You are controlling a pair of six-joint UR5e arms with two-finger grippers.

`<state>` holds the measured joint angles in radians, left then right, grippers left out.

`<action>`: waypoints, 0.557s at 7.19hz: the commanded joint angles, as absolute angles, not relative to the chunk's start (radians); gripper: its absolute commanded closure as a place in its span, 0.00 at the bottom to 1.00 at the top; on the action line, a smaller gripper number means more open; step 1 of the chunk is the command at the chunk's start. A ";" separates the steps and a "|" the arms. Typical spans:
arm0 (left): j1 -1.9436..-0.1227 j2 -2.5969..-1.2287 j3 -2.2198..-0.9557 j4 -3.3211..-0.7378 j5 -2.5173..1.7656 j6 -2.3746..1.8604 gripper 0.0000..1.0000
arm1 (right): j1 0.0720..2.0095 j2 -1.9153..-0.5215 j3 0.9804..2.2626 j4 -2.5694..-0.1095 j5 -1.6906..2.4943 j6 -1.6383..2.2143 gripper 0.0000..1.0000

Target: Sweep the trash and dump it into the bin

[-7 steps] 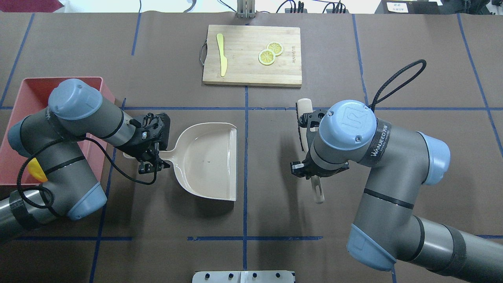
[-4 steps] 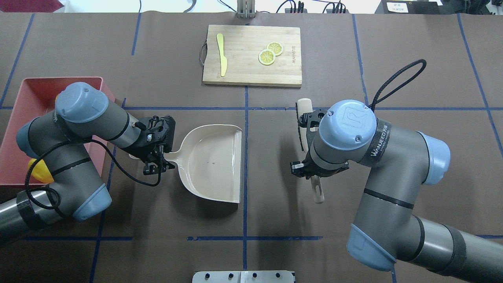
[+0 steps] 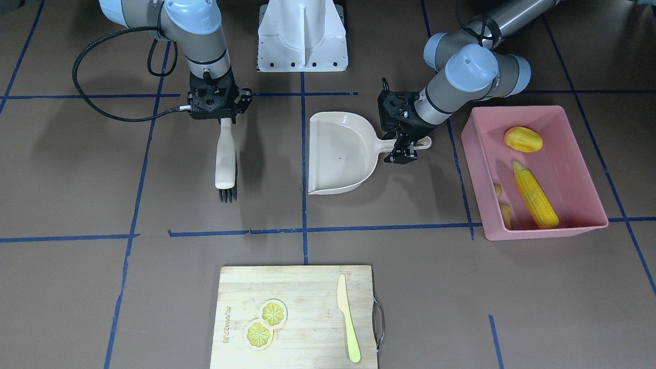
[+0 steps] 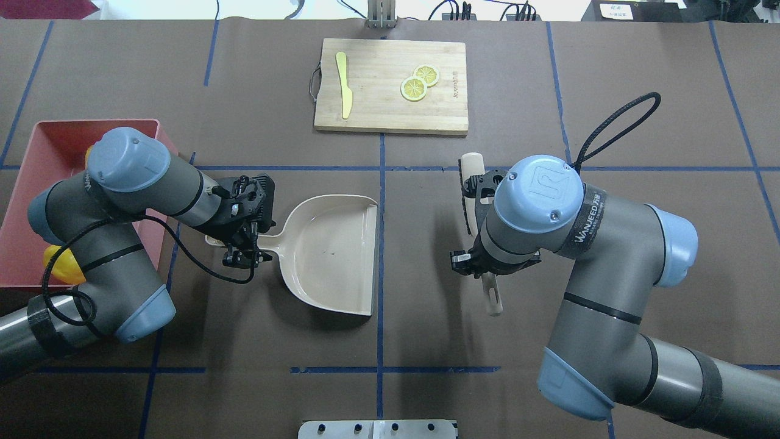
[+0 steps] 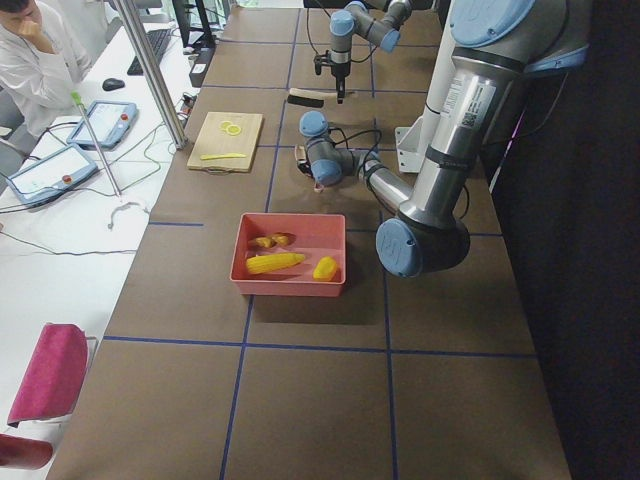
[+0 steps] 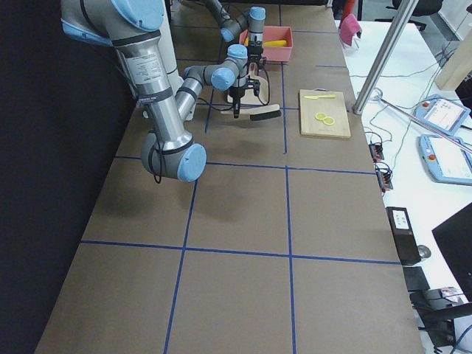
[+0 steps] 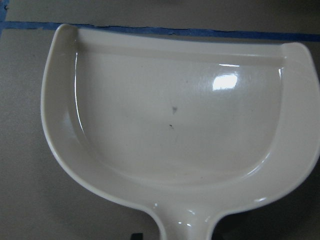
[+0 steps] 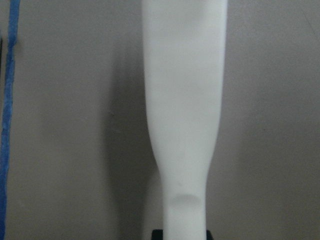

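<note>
Overhead exterior view: we see the left gripper [image 4: 244, 249] opening around the dustpan [image 4: 329, 256] handle and the right gripper [image 3: 224, 121] grasping the brush [image 3: 225, 164]. Behind the left gripper, opposite the pan, the bin [image 3: 571, 169] holds the corn cob [image 3: 535, 195], potato lump [image 3: 523, 139] and ginger root [image 3: 505, 209].

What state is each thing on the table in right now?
Beige plastic dustpan: empty, handle being released by the left gripper.
Cream-handled brush with dark bristles: held by the right gripper.
Pink rectangular plastic tub: holds the yellow corn cob, yellow potato-like lump and tan ginger root.
Wooden cutting board: carries the yellow-green knife and two lemon slices.
</note>
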<state>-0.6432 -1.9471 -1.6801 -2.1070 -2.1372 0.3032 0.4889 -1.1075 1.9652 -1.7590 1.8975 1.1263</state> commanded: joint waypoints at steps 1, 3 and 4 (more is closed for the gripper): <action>-0.676 -1.944 -1.744 -2.086 -2.137 0.292 0.00 | 0.489 -1.106 1.965 -1.758 1.898 1.126 1.00; -0.724 -1.940 -1.929 -1.850 -2.128 0.154 0.00 | 0.492 -1.108 1.965 -1.759 1.899 1.121 1.00; -0.765 -1.945 -1.966 -1.779 -2.119 0.073 0.00 | 0.492 -1.106 1.965 -1.759 1.899 1.121 1.00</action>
